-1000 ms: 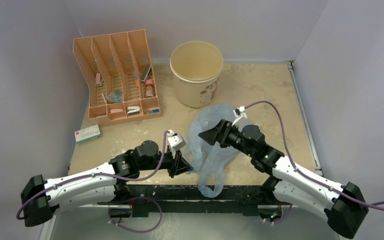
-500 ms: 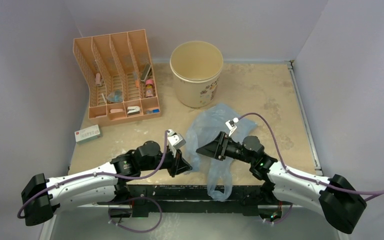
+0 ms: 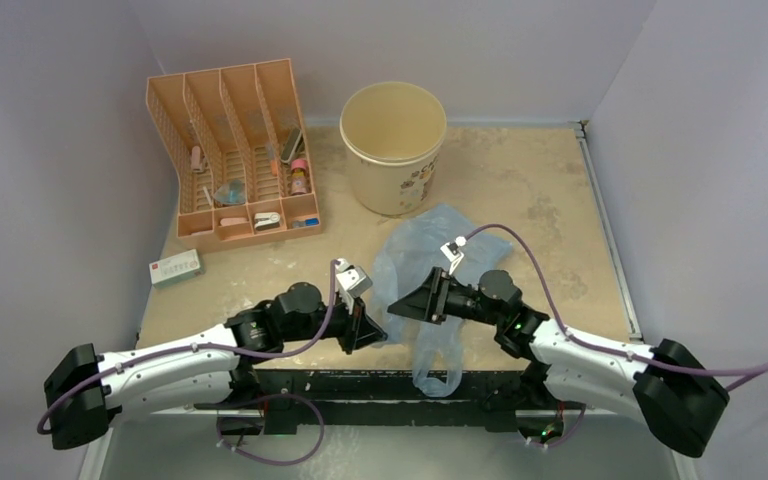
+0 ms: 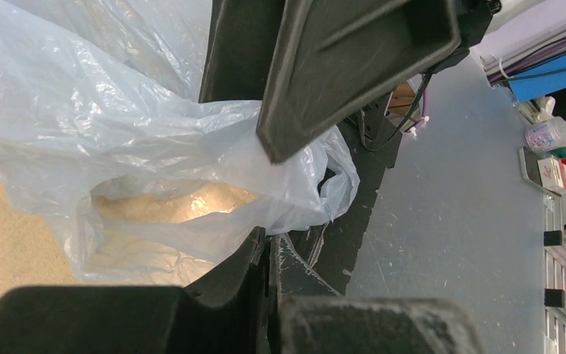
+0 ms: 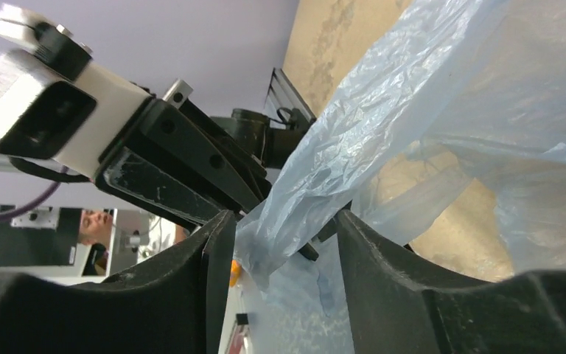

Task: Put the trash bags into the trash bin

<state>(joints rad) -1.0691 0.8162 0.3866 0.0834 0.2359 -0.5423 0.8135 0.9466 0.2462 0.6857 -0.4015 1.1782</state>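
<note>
Close to the arms, the left gripper (image 4: 267, 247) is shut tight on an edge of the thin, crinkly, light-blue plastic bag (image 3: 422, 250). Just beside it, the right gripper (image 5: 284, 221) has its jaws apart. A fold of the bag sits between them, not pinched yet. The bag lies on the sandy table (image 3: 520, 190), with one end hanging over the near edge.

To do this step well, I think the right gripper should squeeze shut only when the fold is deep between its fingers. Then the slippery plastic cannot slide out. The two grippers are very close, so it should go gently and not bump the left one.

Farther back, the round cream plastic bucket (image 3: 393, 150) stands open, with the bag's far end near it. The bag is not in it yet.

The top view shows the bucket and the whole bag. Only the right wrist view shows the gaps beside the fold. Only the left wrist view shows the left fingers meeting on the plastic.
</note>
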